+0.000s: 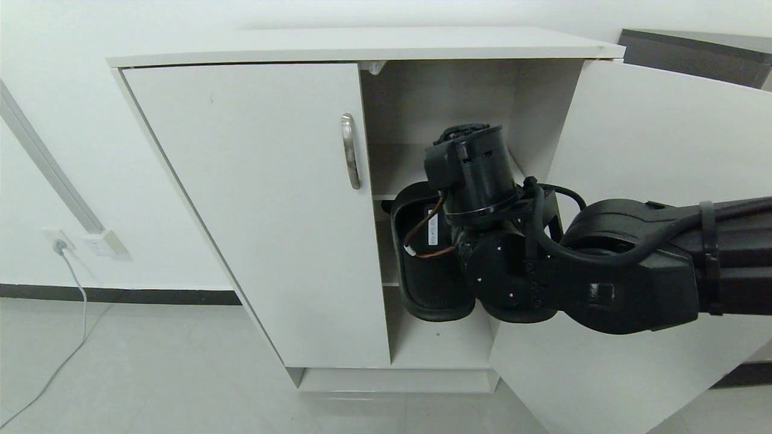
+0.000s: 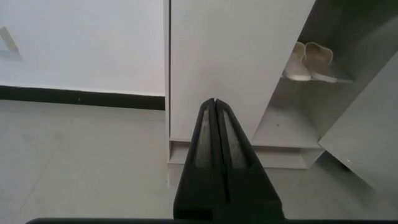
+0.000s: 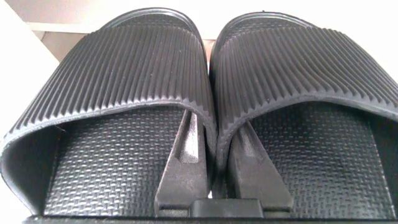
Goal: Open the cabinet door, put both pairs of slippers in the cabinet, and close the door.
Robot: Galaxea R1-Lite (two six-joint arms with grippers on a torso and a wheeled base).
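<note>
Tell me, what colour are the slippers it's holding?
Plain black ribbed rubber slippers, best in right wrist view.

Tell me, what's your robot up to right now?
Right claw shut on black slippers, at the cabinet opening. Left claw shut, empty, hanging back. White slippers already on shelf. Right door open, nothing blocking.

my right arm (image 1: 633, 271) stretches forward, right gripper (image 3: 217, 134) clamped on the black slippers (image 3: 124, 74); left gripper (image 2: 215, 109) is pressed closed.

Two black slippers (image 3: 124, 81) are pinched in the right pincer (image 3: 216, 134); two cream slippers (image 2: 309, 61) lie beyond the left pincer (image 2: 215, 102). One cabinet (image 1: 362, 45) has two doors (image 1: 253, 205); one handle (image 1: 350, 150).
</note>
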